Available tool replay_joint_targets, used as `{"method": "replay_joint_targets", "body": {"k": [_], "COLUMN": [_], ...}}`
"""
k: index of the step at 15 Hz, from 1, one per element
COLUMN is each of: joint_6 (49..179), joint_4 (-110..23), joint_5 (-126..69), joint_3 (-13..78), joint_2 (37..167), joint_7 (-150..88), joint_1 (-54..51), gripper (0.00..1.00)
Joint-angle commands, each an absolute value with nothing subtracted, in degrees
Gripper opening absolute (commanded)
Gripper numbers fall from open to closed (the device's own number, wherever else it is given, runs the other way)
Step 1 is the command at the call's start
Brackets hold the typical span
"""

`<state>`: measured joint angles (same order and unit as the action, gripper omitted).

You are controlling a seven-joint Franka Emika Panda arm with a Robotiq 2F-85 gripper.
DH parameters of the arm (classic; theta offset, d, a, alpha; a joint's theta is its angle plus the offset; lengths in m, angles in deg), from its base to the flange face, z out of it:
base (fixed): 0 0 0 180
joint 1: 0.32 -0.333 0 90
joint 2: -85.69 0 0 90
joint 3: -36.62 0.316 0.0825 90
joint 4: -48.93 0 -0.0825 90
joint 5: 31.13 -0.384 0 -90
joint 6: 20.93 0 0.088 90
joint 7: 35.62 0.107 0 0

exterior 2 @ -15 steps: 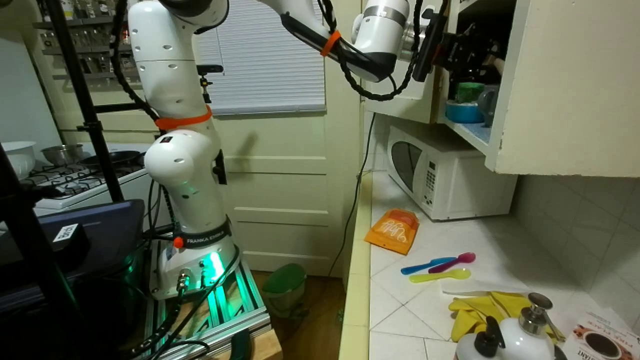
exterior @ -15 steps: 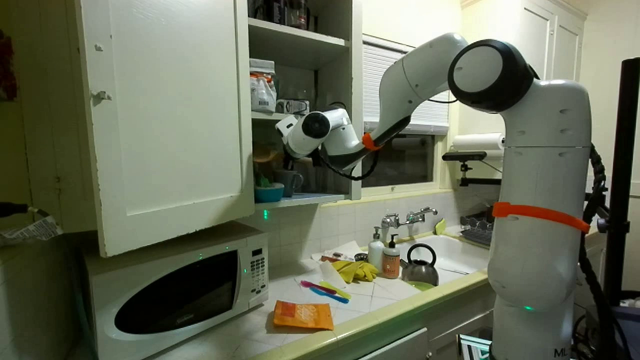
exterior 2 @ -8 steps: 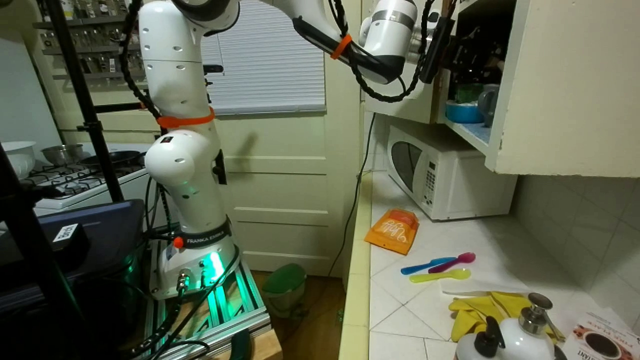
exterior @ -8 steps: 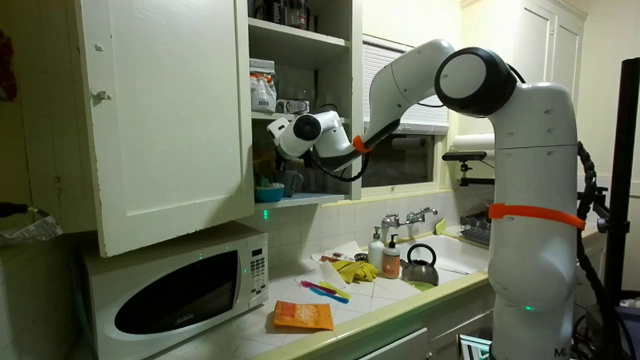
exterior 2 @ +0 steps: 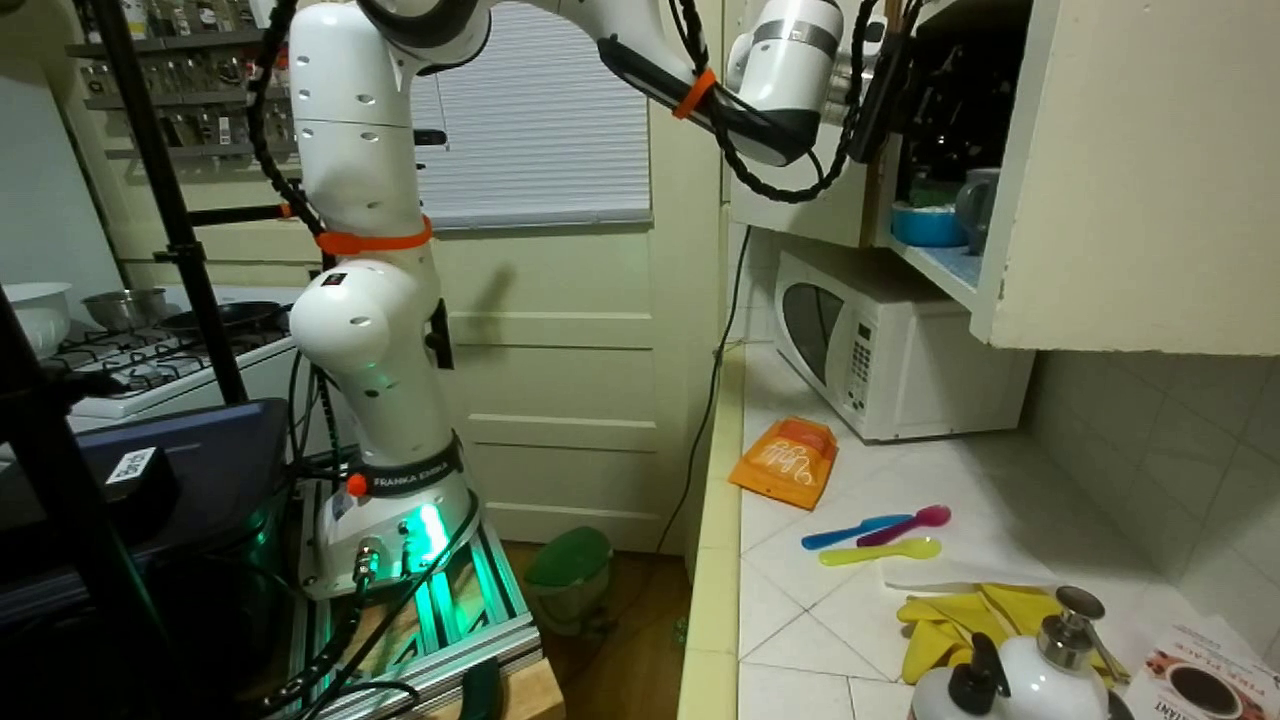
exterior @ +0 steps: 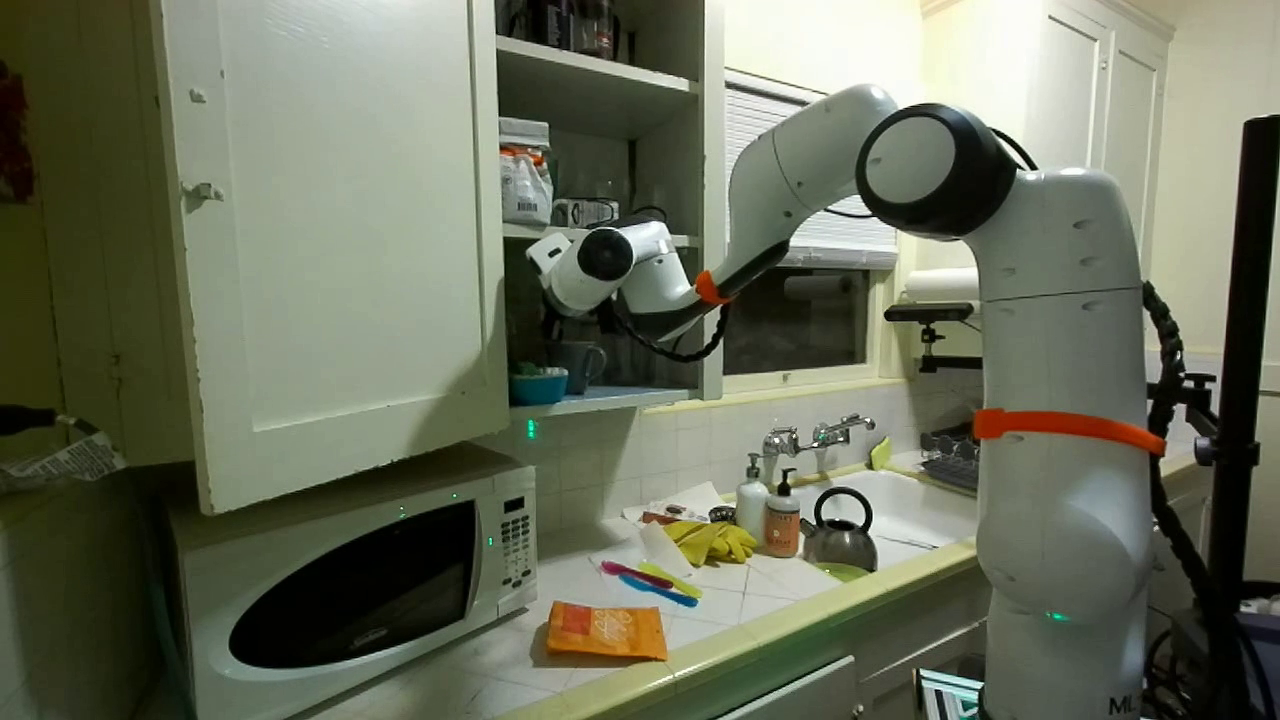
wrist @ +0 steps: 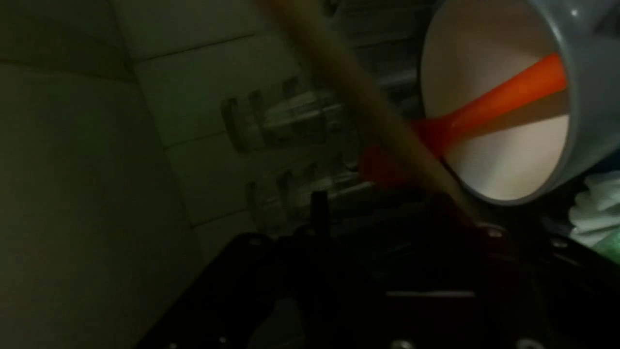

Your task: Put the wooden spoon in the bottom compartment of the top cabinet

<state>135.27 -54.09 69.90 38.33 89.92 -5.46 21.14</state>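
The wooden spoon (wrist: pixel 363 97) shows in the wrist view as a blurred light-brown stick slanting from the top edge down to my right finger. Its lower end is lost in the dark, and it is hidden in both exterior views. My gripper (wrist: pixel 382 198) is open, its dark fingers apart with a gap between them. Whether the spoon touches the right finger I cannot tell. The top cabinet (exterior: pixel 340 220) stands with its door open. My hand reaches into its bottom compartment (exterior: pixel 640 398), above the shelf floor, which also shows in an exterior view (exterior 2: pixel 948 265).
A grey mug (wrist: pixel 593 106) with an orange utensil (wrist: pixel 508 97) lies close to the spoon. A blue bowl (exterior: pixel 538 386) with something green stands beside the mug. Clear glasses (wrist: pixel 276 116) are behind. The underside of the shelf above is at the left of the wrist view.
The arm has moved deeper into the bottom compartment, toward the door side in an exterior view. A light-brown piece near the gripper, visible a second ago, is now hidden in both exterior views.
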Motion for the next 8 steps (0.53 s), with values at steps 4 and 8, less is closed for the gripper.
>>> {"method": "replay_joint_targets", "body": {"k": [4,8], "joint_6": [136.05,135.5], "joint_4": [-52.58,-54.24], "joint_5": [71.19,68.45], "joint_3": [38.16,38.29], "joint_2": [90.44,88.78], "joint_7": [-4.32,-2.72], "joint_1": [21.29,21.24], "gripper": [1.0,1.0]}}
